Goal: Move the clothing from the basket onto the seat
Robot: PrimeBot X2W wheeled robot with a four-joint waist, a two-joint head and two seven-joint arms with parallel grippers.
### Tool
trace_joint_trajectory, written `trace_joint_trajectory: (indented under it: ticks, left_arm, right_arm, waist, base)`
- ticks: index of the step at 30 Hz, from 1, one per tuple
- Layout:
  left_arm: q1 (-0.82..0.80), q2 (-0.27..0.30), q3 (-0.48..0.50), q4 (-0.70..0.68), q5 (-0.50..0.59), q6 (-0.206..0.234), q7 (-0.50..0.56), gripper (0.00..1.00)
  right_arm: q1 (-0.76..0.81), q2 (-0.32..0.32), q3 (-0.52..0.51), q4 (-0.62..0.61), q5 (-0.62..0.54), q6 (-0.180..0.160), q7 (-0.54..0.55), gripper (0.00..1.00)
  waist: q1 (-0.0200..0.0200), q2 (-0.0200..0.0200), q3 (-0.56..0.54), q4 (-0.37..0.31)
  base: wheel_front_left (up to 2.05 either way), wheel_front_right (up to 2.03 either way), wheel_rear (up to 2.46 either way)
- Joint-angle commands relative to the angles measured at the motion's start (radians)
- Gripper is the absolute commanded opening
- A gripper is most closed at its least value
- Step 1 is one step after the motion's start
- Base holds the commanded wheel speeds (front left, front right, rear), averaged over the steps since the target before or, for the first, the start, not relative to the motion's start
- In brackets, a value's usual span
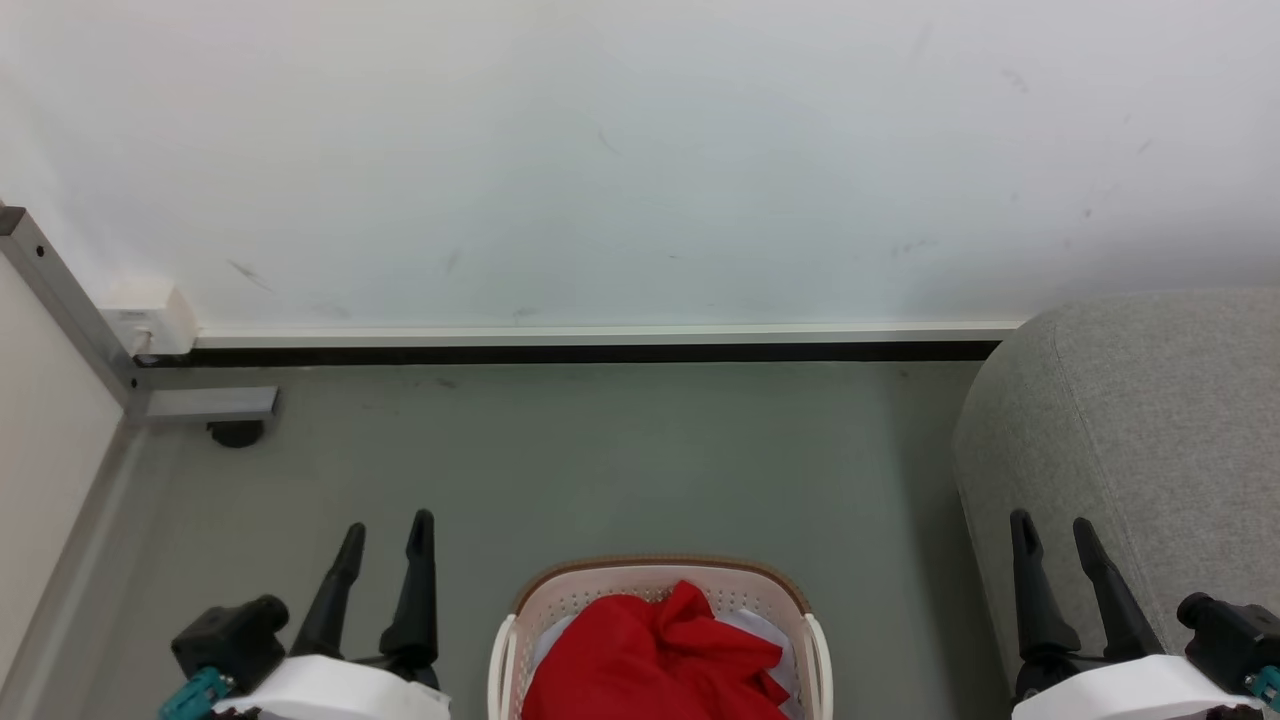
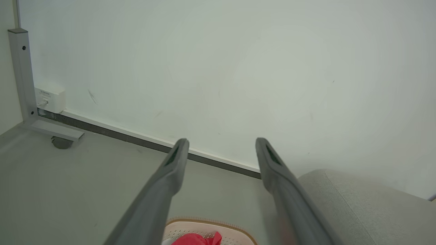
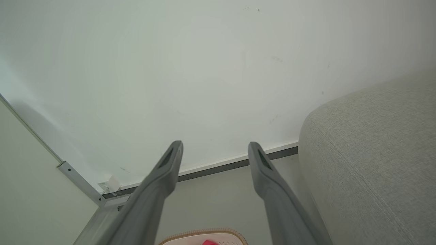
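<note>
The clothing lies heaped in the basket, a crumpled red mound rising about to the rim. Paler white fabric shows at either side of it; whether that is part of a garment or a liner I cannot tell. The basket stands on the floor at the bottom middle of the head view, between the two arms. The seat stands to its right, near but apart from it, by the wall. The left gripper hovers left of the basket, and the right gripper shows against the seat's left flank, though I cannot tell whether it is above the seat or beside it. Each has its fingers parted by a moderate gap and holds nothing. Nothing red lies on the seat, so I judge the task to be at its very beginning, with the first reach for a garment as the step in hand. The next move calls for one arm to swing inward over the basket, tip its fingers down into the heap and close on a raised fold near the top. The cloth looks soft and tangled, so a pinch may bring up more than one piece. The lift should clear the rim before the carry right to the seat.
</note>
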Motion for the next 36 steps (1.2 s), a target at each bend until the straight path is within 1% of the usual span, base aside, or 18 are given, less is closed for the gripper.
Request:
trace_joint_trajectory:
  ticks: [1,14,28,36]
  left_arm:
    - [0.004,0.012,-0.007,-0.009,0.043,0.006,-0.013,1.00]
    - [0.001,0.013,-0.020,-0.008,0.144,0.002,-0.042,1.00]
    - [0.009,-0.008,-0.004,-0.001,0.222,-0.015,-0.072,1.00]
    - [0.011,-0.013,0.000,0.009,0.285,-0.028,-0.087,1.00]
  right_arm:
    - [-0.024,-0.002,0.006,0.001,-0.036,-0.001,-0.014,1.00]
    - [-0.032,-0.002,0.024,0.017,-0.115,-0.001,-0.043,1.00]
    - [-0.022,-0.003,0.043,0.021,-0.194,-0.002,-0.072,1.00]
    - [-0.016,-0.004,0.049,0.018,-0.244,-0.002,-0.088,1.00]
  waist:
    - [0.0000,0.0000,0.000,0.000]
    - [0.0000,0.0000,0.002,-0.005]
    - [0.0000,0.0000,-0.003,-0.007]
    - [0.0000,0.0000,-0.008,-0.011]
  base:
    - [0.00,0.00,0.00]
    - [0.00,0.00,0.00]
    - [0.00,0.00,0.00]
    - [0.00,0.00,0.00]
